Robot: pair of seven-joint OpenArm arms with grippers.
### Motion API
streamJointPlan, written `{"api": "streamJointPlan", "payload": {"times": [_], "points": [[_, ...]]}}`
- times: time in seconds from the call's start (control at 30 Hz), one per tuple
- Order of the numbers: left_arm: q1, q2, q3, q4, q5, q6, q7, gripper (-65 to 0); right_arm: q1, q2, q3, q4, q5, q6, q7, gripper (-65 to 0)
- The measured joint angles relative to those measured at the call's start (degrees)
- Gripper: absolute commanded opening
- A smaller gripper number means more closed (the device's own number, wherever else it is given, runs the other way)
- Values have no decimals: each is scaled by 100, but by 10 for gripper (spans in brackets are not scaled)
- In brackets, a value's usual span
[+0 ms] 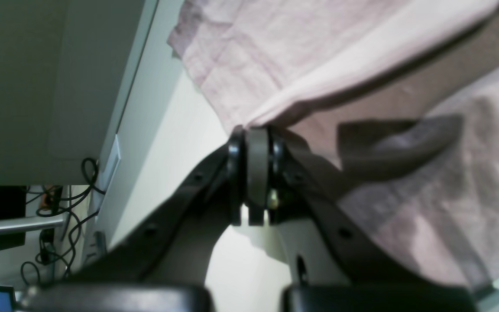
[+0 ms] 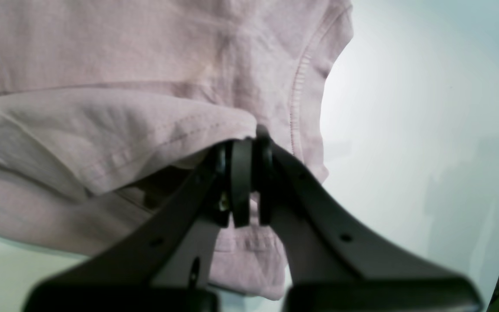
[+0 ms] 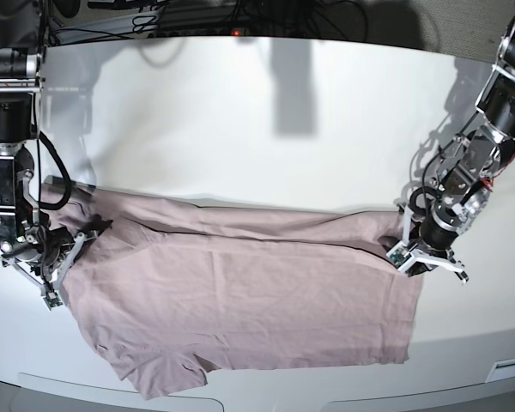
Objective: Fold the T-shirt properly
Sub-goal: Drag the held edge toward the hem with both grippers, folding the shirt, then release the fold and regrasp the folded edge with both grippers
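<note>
I have the T-shirt [image 3: 240,292] spread across the near half of the bench [image 3: 266,120], its long axis running from the bench's left edge to its right edge, with the near layer on top, its far edge held up over a strip of the lower layer that shows beyond it. The right gripper [image 3: 77,243] sits at the shirt's left end and the left gripper [image 3: 409,249] at its right end, so each arm holds its own end of that edge and neither is nearer the middle. On the right wrist camera the jaws are pressed together on a hemmed fold of the fabric [image 2: 115,130], with the stitched sleeve edge just beyond them. On the left wrist camera the jaws are likewise closed on a pinched ridge of cloth [image 1: 319,86], the cloth pulling away from them up and to the right. What matters for my next move, as I judge it, is that the held edge lies on the far side and the free body of the shirt lies toward the near edge of the bench. Both ends are therefore in place, and I should let go of the cloth where it is, with the left gripper first and then the right.
</note>
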Motion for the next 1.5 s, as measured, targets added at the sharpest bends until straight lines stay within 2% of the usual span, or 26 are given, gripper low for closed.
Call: {"api": "streamJointPlan", "payload": {"times": [0.17,0.27,0.3,0.43,0.77,0.87,1.03,1.13,1.2,1.3,1.37,1.43,1.5], "points": [[-2,-4,2,-4,0,0,0,-650,0,-2,0,0,0,2,0,-650],[-4,-4,0,-4,35,2,-262,-461,0,0,0,0,0,0,-22,-650],[-11,-2,2,-4,37,11,-280,-429,2,-2,0,0,-2,0,-44,-650],[-22,-7,0,-4,42,352,-273,-426,0,-2,0,0,0,0,-50,-650],[-177,0,0,-13,39,356,-190,-431,2,-2,0,0,2,2,-85,-650],[-352,160,-2,-264,-94,363,-214,-431,2,0,0,-2,4,2,-90,-650],[-645,669,-4,-1189,-109,356,-341,-431,2,0,-2,-4,11,0,-131,-650],[-741,737,-4,-1309,-83,413,-249,-431,0,4,0,-7,4,2,-133,-650],[-815,695,-4,-1093,-105,890,168,-431,2,2,0,-7,0,0,-129,-650],[-955,472,-4,-407,-155,1270,809,-431,-2,-2,0,-4,-7,2,-129,-650],[-968,269,-4,262,-446,1353,1386,-431,-2,0,0,-4,-22,0,-131,-650],[-946,61,-4,938,-962,1307,2312,-431,0,0,-2,-4,0,0,-127,-650],[-852,-208,-4,1576,-1388,1047,2929,-431,0,-2,-2,-4,-11,0,-131,-650]]}}
